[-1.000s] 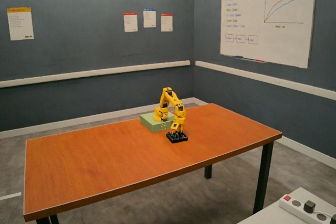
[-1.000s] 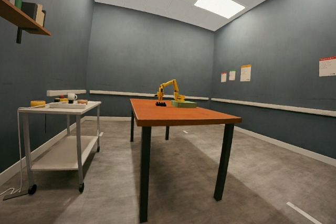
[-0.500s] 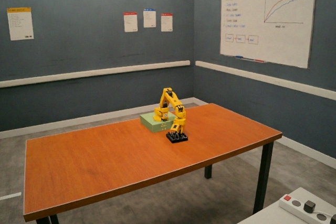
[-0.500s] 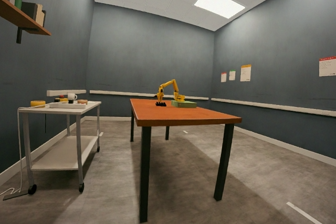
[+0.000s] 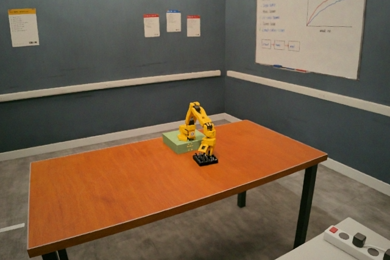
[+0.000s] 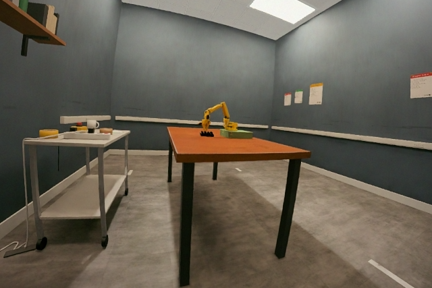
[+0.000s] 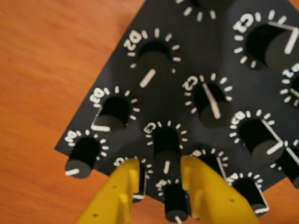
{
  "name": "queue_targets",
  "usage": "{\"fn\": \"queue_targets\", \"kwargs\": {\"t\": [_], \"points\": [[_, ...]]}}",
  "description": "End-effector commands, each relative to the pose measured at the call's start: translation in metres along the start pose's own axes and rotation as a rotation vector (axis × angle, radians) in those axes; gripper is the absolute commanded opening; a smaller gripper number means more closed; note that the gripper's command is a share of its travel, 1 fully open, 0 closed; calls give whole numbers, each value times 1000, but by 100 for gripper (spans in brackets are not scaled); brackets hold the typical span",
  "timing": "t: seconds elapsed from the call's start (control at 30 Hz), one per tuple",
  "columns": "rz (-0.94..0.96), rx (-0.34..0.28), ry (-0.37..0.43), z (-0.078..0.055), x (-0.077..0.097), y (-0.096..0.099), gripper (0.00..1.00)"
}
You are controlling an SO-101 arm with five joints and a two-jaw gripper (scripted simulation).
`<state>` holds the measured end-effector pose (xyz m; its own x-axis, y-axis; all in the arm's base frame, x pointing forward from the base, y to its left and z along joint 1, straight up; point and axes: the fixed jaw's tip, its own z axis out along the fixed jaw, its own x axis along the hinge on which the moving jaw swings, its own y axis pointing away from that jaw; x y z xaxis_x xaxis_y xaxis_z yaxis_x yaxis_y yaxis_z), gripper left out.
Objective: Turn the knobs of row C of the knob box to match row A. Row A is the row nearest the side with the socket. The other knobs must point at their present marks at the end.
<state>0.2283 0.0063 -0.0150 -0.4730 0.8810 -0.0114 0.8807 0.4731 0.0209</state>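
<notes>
Blue-grey walls, whiteboard [image 5: 310, 22] on one side, orange desk [image 5: 125, 184] mid-room. Yellow arm [image 5: 198, 122] sits on a green base block [image 5: 176, 144] near the desk's far edge, bent forward and down over the black knob box [image 5: 205, 159], which lies on the desk just in front of the block.

Wrist view: knob box [image 7: 187, 98] fills most of the frame, rotated about a corner, orange desk visible on the left. Labels D2, C2, C3, D3, D4, C1 readable; others blurred. D2 knob [image 7: 151, 63] pointer runs down-left; C2 knob [image 7: 210, 103] pointer runs down-right. Knob on the left corner [image 7: 83, 156] has its pointer down-left.

Claw [image 7: 164, 196] is narrow, two yellow fingers straddling small black knob [image 7: 175, 202] C3. Fingers sit just beside that knob on either side; can't confirm contact. That knob's pointer is aimed straight back toward the claw.
</notes>
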Motion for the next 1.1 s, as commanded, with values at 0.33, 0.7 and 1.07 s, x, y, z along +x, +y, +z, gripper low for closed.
{"fn": "queue_targets", "kwargs": {"t": [0.33,0.7,1.07], "points": [[0,20,11,20,5,-4,10],[0,20,11,25,5,-5,10],[0,20,11,37,7,-9,10]]}}
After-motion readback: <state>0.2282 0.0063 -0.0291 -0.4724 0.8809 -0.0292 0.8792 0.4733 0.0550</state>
